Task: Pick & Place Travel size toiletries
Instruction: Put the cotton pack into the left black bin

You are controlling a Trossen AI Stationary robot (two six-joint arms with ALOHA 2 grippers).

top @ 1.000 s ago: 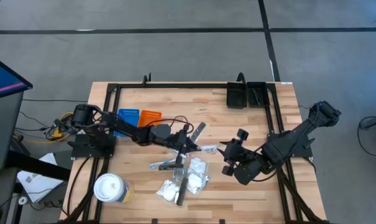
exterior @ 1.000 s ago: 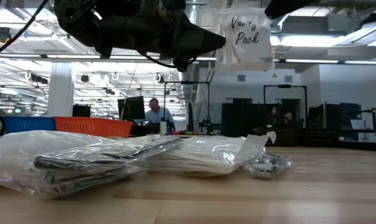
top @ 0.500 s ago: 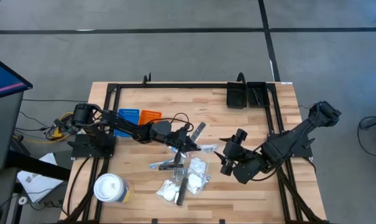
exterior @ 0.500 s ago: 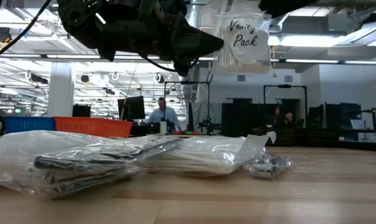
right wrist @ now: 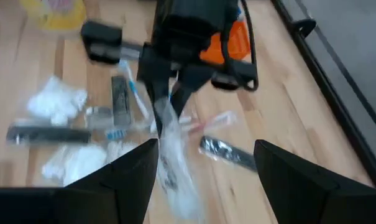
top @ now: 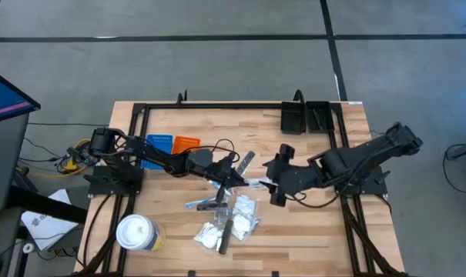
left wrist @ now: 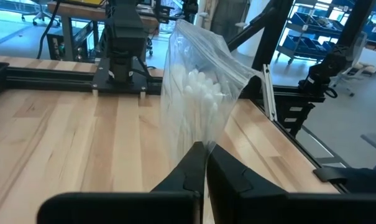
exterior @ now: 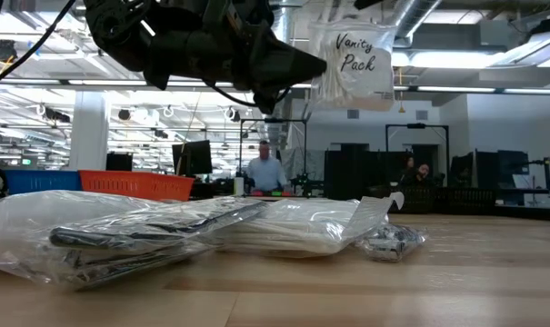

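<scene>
My left gripper hangs over the middle of the table, shut on a clear packet with white swabs inside, lettered "Vanity Pack". My right gripper stands open just to the packet's right, a little above it, and touches nothing. More toiletries lie below on the wood: white-filled packets, a toothbrush and flat dark sticks. My left gripper pinches the packet's near edge between its two fingers. The fingers come nearly level from the table's left. The packet stands out beyond the fingertips, upright and lifted clear of the table.
Blue and orange ribbed trays sit at the back left, a round white lidded cup at the near left, a black bin at the far right. A black frame rims the table.
My right gripper has risen and swung toward the table's left, from the near right toward the held packet. My left gripper has kept the packet in the air in about the same place.
</scene>
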